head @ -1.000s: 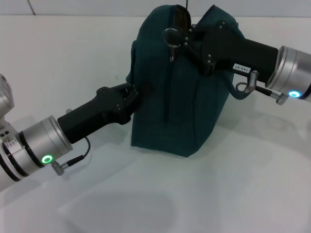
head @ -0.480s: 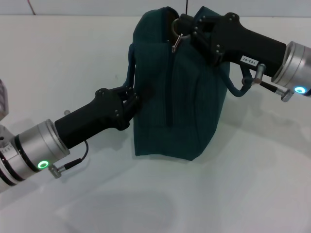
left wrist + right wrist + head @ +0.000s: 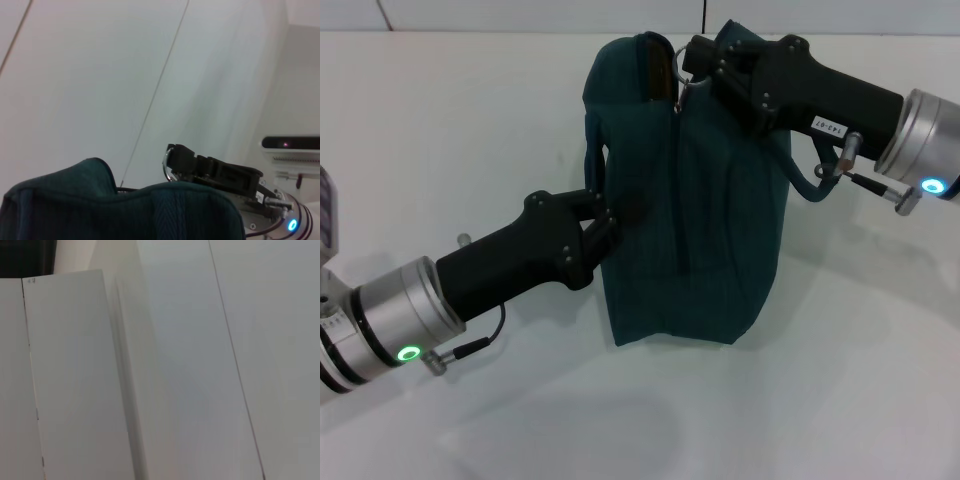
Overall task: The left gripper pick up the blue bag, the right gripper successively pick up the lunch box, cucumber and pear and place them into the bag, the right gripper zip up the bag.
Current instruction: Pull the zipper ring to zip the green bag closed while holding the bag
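The blue bag (image 3: pixel 720 220) stands upright on the white table (image 3: pixel 470 110), and its zip runs down the side facing me. My left gripper (image 3: pixel 603 222) is shut on the bag's left edge, just below a handle (image 3: pixel 592 150). My right gripper (image 3: pixel 692 62) is at the bag's top, shut on the ring zipper pull (image 3: pixel 682 68). The left wrist view shows the bag's top edge (image 3: pixel 125 215) with the right gripper (image 3: pixel 174 161) and the ring behind it. The lunch box, cucumber and pear are out of view. The right wrist view shows only pale wall panels.
The bag's second handle (image 3: pixel 805 185) hangs under my right arm. A wall (image 3: pixel 520 15) borders the far edge of the table.
My right gripper has kept the zipper pull in about the same place at the bag's top. The bag has leaned and slid toward me, and my left gripper has shifted right with it.
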`<state>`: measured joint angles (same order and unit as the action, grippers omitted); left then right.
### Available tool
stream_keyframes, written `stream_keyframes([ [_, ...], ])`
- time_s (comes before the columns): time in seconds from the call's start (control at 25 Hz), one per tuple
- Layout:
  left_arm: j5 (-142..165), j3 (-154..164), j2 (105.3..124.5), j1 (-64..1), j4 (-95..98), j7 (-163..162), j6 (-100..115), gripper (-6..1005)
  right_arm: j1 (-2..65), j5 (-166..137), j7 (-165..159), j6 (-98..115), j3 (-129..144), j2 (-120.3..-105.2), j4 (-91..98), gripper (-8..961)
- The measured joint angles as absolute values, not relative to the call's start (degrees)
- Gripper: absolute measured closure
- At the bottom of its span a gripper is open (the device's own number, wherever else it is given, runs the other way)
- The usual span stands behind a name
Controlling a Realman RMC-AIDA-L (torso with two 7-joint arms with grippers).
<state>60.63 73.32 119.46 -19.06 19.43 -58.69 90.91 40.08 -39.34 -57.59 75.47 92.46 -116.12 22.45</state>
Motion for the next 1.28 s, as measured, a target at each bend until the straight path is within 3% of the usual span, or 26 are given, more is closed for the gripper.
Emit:
stream_keyframes([
  [1.28,62.4,72.6,119.51,-18.9,18.9,-57.3,90.6,941,38.9,-39.4,-59.3,81.9,92.6,-115.87,23.1,907],
])
